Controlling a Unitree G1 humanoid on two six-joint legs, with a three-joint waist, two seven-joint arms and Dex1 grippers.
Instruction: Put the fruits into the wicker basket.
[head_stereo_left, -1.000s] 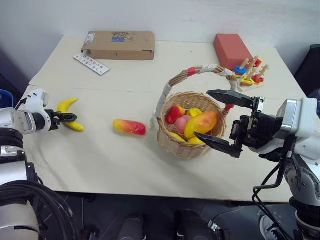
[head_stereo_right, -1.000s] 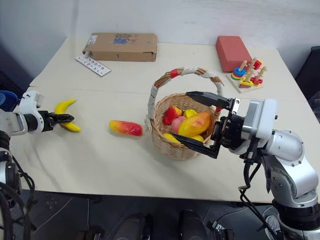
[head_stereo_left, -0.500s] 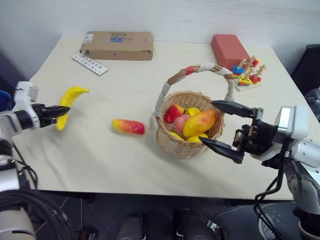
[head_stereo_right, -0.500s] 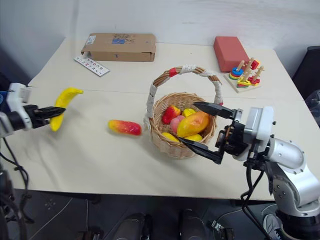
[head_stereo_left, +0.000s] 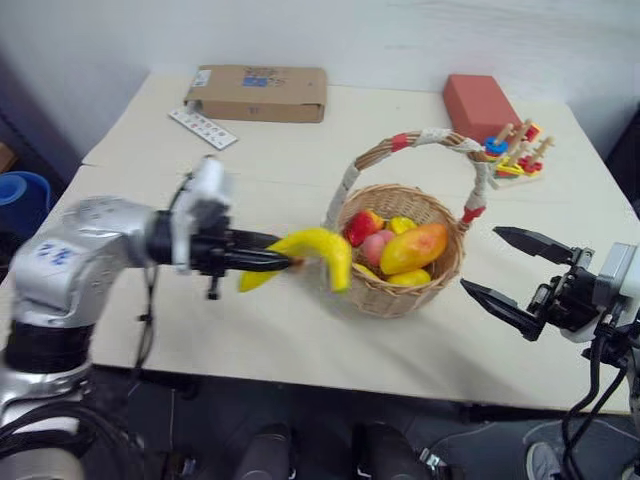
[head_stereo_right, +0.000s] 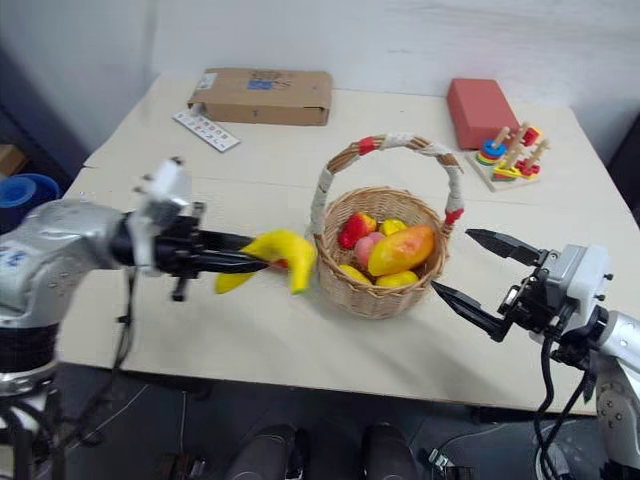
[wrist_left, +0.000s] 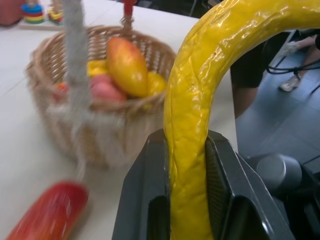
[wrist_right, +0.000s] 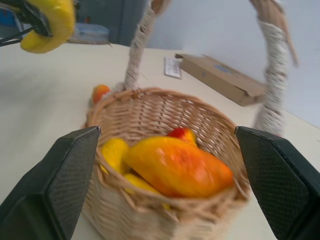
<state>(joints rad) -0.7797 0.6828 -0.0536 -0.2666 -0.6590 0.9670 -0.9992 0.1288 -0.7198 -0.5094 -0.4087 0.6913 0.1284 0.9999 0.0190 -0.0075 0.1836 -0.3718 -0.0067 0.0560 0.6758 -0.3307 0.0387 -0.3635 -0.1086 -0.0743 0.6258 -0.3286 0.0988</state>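
Left pincer (head_stereo_left: 285, 264) clamps the banana (head_stereo_left: 312, 252) beside the wicker basket (head_stereo_left: 400, 292), which holds the mango-like fruit (wrist_left: 47, 215); right pincer (head_stereo_left: 510, 272) gapes wide

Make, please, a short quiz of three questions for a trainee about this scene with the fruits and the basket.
1. True or false: the left hand is shut on the banana.
2. What stands beside the red block? A) stacking toy B) cup C) bottle
3. Fill in: the right hand is ____ and holds nothing.

Key: 1 true. 2 A, the stacking toy. 3 open.
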